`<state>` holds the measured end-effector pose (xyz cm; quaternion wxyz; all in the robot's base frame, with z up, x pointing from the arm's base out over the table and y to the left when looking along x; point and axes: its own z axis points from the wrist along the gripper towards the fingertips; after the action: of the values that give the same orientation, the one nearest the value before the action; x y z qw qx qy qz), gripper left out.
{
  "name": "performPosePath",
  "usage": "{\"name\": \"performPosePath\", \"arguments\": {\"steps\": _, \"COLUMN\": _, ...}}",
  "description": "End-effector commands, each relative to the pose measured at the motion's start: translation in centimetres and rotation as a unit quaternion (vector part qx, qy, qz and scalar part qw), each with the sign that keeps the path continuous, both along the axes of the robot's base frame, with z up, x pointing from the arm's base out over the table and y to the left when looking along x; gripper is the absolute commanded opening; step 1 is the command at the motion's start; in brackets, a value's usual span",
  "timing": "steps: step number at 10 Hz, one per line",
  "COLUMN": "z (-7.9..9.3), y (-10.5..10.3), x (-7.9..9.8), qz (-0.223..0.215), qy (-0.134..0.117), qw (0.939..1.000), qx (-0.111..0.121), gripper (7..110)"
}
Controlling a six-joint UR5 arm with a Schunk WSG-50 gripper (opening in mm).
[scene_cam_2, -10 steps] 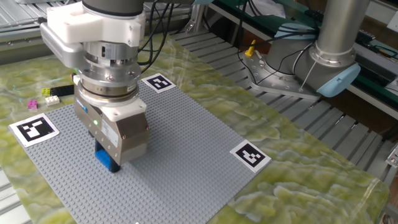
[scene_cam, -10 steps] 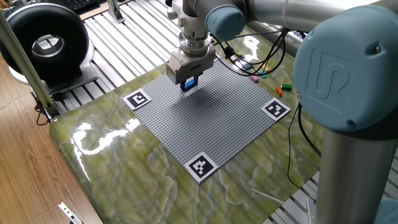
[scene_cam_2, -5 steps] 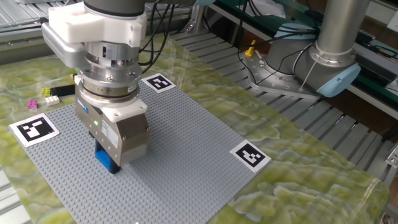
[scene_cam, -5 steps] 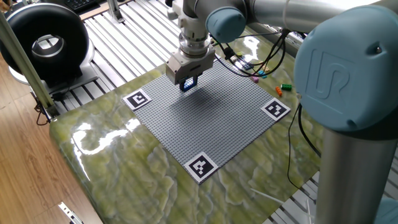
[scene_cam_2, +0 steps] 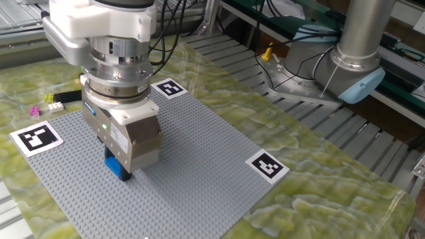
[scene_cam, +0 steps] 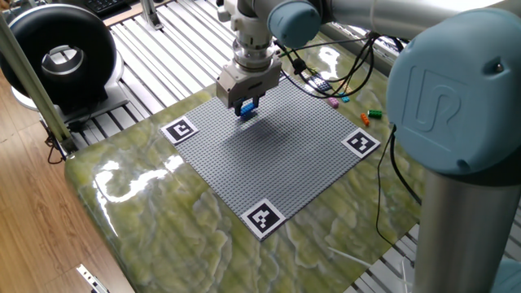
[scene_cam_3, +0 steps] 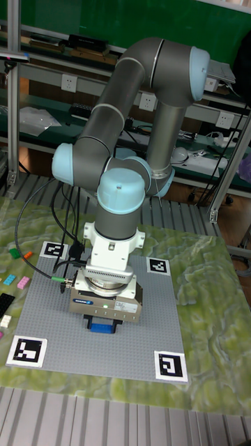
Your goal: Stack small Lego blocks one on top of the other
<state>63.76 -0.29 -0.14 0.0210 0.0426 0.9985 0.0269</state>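
A blue Lego block (scene_cam_2: 118, 167) sits under the gripper (scene_cam_2: 123, 166), low over the grey studded baseplate (scene_cam_2: 199, 146); in the one fixed view the same blue piece (scene_cam: 247, 107) shows between the gripper's fingers (scene_cam: 247, 107), toward the far side of the plate. From the tall fixed view the block (scene_cam_3: 103, 325) peeks out below the gripper body (scene_cam_3: 104, 322), and it looks like more than one blue layer, though I cannot tell how many bricks make it up. The fingers appear closed on the blue block from both sides, and the block's underside is clear of the baseplate studs.

Other small Lego blocks lie off the plate on the green marbled table (scene_cam_2: 319, 192): a pink one (scene_cam_2: 34, 111) and a yellow one (scene_cam_2: 50, 97) near a white piece beyond the plate's far corner in the other fixed view, and in the one fixed view a green block (scene_cam: 374, 112) and an orange block (scene_cam: 365, 119) beside the opposite edge, well apart from the gripper. The tall fixed view shows pink bricks (scene_cam_3: 23, 282) left of the plate.

Black-and-white marker tags (scene_cam_2: 267, 165) sit at the baseplate's corners. The UR5 arm (scene_cam_3: 150, 111) arches down from behind, wrist vertical above the block.
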Motion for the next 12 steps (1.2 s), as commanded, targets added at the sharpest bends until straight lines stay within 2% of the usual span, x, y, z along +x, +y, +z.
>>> {"name": "performPosePath", "arguments": {"steps": 1, "z": 0.3, "y": 0.0, "x": 1.1, "qz": -0.009, "qy": -0.018, "qw": 0.9998, "qx": 0.003, "gripper": 7}}
{"name": "performPosePath", "arguments": {"steps": 2, "z": 0.7, "y": -0.2, "x": 1.4, "qz": -0.007, "qy": -0.026, "qw": 0.9996, "qx": -0.004, "gripper": 7}}
{"name": "performPosePath", "arguments": {"steps": 4, "z": -0.1, "y": -0.4, "x": 2.5, "qz": -0.008, "qy": -0.051, "qw": 0.9986, "qx": -0.01, "gripper": 7}}
{"name": "performPosePath", "arguments": {"steps": 6, "z": -0.5, "y": -0.6, "x": 2.4, "qz": -0.005, "qy": -0.058, "qw": 0.9983, "qx": -0.009, "gripper": 7}}
{"name": "performPosePath", "arguments": {"steps": 8, "z": 0.3, "y": -0.5, "x": 2.7, "qz": -0.003, "qy": -0.065, "qw": 0.9978, "qx": -0.012, "gripper": 7}}
{"name": "performPosePath", "arguments": {"steps": 10, "z": 0.8, "y": -0.3, "x": 4.3, "qz": -0.002, "qy": -0.1, "qw": 0.995, "qx": -0.009, "gripper": 7}}
{"name": "performPosePath", "arguments": {"steps": 12, "z": 0.8, "y": -0.2, "x": 5.3, "qz": 0.002, "qy": -0.112, "qw": 0.9937, "qx": 0.002, "gripper": 7}}
